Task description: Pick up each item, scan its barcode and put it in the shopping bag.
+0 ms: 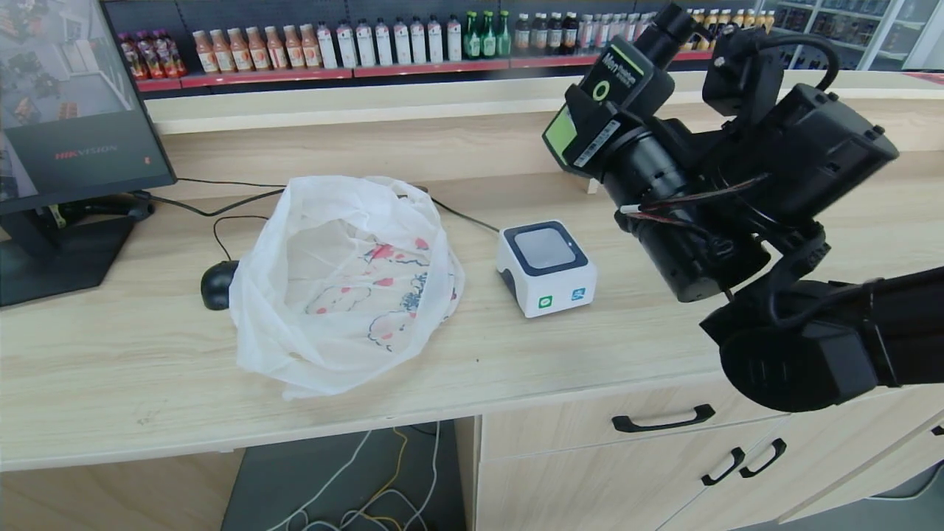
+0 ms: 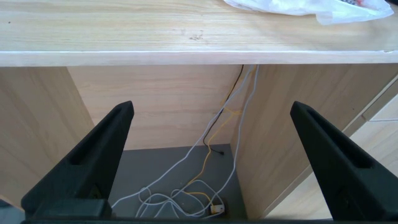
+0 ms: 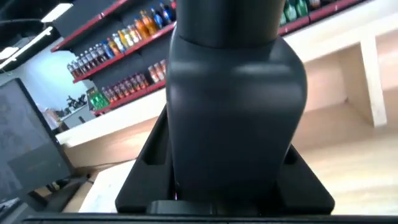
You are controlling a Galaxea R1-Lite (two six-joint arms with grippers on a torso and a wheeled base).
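Right gripper (image 3: 227, 177): clamped on a dark bottle (image 1: 618, 77), one finger on each side of its body.
Bottle: green label, dark cap, tilted; was held up in the air at about 1 o'clock from the scanner (image 1: 544, 267), not touching it.
Left gripper (image 2: 211, 115): released, fingers spread wide, nothing between them; sat low in front of the counter (image 1: 516, 354) edge, with loose cables (image 2: 186, 193) on the floor beyond.
Shopping bag (image 1: 343, 284): white plastic, mouth open, lay on the counter at 9 o'clock from the scanner.
Mouse (image 1: 217, 284): black, touched the bag at its 9 o'clock.
Monitor (image 1: 70, 110): at 10 o'clock from the bag.
Drink shelf (image 1: 369, 40): at 12 o'clock, behind the counter.
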